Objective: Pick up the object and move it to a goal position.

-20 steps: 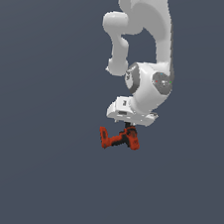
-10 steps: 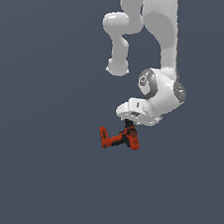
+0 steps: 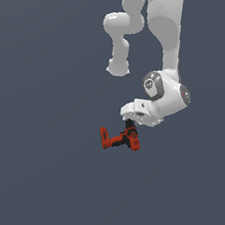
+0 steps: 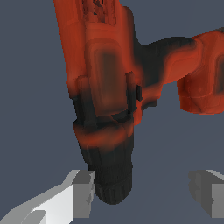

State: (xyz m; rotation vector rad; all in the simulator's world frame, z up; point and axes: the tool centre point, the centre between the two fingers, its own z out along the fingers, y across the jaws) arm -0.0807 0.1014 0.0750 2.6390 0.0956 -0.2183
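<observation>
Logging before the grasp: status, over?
Gripper open, fingers either side of the drill's black nose, one pad close beside it, not clamped. Drill lying below the hand. Nothing else in view.

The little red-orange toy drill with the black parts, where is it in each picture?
Exterior view: the red-orange drill lies just below the white gripper, a little below the picture's middle.
Wrist view: the drill fills most of the picture, its black nose between the two grey fingertips.
Shared landmark: the drill's black nose beside the gripper.
</observation>
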